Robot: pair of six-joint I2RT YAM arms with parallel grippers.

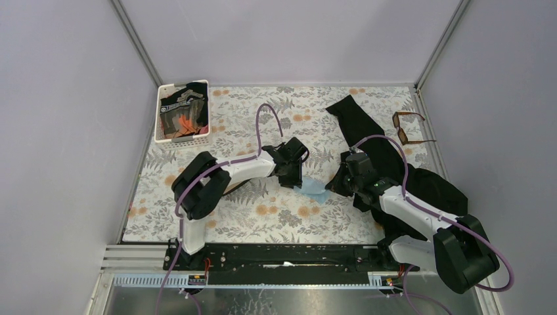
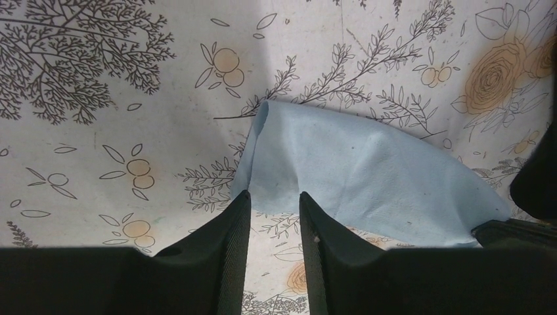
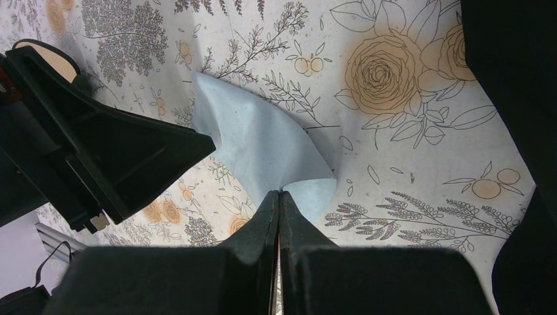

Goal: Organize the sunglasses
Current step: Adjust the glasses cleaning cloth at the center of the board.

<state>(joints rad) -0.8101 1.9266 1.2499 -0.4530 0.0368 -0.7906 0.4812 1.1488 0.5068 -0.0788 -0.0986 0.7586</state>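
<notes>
The flowered table (image 1: 263, 216) fills most of what I can see. A big black garment (image 1: 368, 131) is sprawled down its right side, and a white basket (image 1: 159, 111) of dark clothes sits in the far left corner. The 2 arms reach in to meet at the middle, over a small blue cloth (image 2: 368, 177). The right gripper (image 3: 279, 193) has its jaws pressed together, and they look pinched on 1 corner of that cloth, which rises in a soft fold away from them. The left gripper (image 2: 274, 197) has its jaws apart with bare table showing in the gap, and the cloth's near edge lies just past its fingertips, so it holds nothing. The sunglasses (image 1: 404, 128) lie unfolded at the far right edge, beside the black garment and well apart from both grippers. To my eye the step is sorting the cloth, not yet the glasses. Done well, the left would slide forward until the cloth's edge sits fully between its fingers before closing, while the right holds firm so the cloth doesn't drag or bunch.
</notes>
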